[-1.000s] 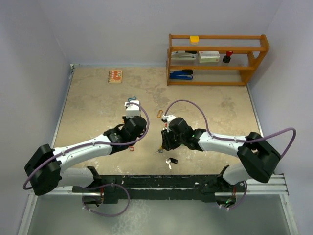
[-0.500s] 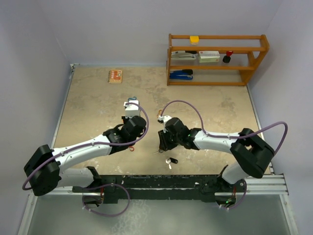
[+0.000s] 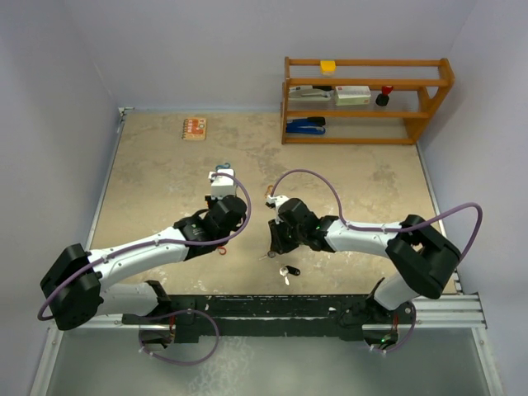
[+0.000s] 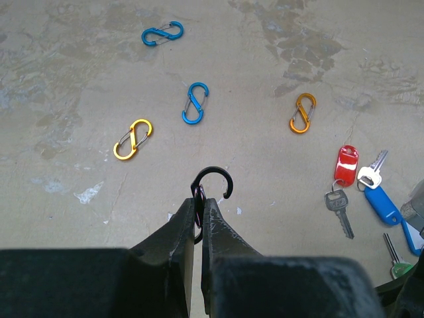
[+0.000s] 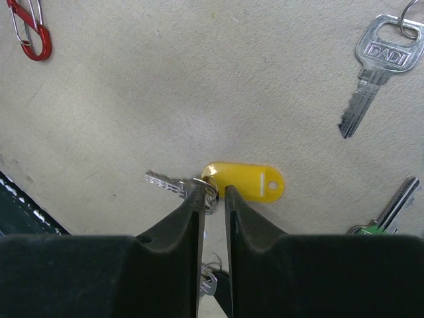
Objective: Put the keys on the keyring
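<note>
At the upper right of my right wrist view, a silver key (image 5: 381,56) reads "DADI" on its head.

Beige mottled tabletop (image 3: 148,173). Wooden rack (image 3: 367,99) at far right corner. Small orange card (image 3: 195,129) well left of rack, approx level w/ its base. Nearer than rack & to its left, mid-table, lying flat: blue S-clip (image 4: 162,33), 2nd blue S-clip (image 4: 195,103), orange S-clip (image 4: 303,112), yellow S-clip (image 4: 132,139), red S-clip (image 5: 30,30). Same patch, also flat: red-tag key (image 4: 345,162), blue-tag key (image 4: 381,202), green-head key (image 5: 394,202), yellow-tag key (image 5: 245,180). Black-head key (image 3: 289,271) farthest from rack, nr front edge.
</note>
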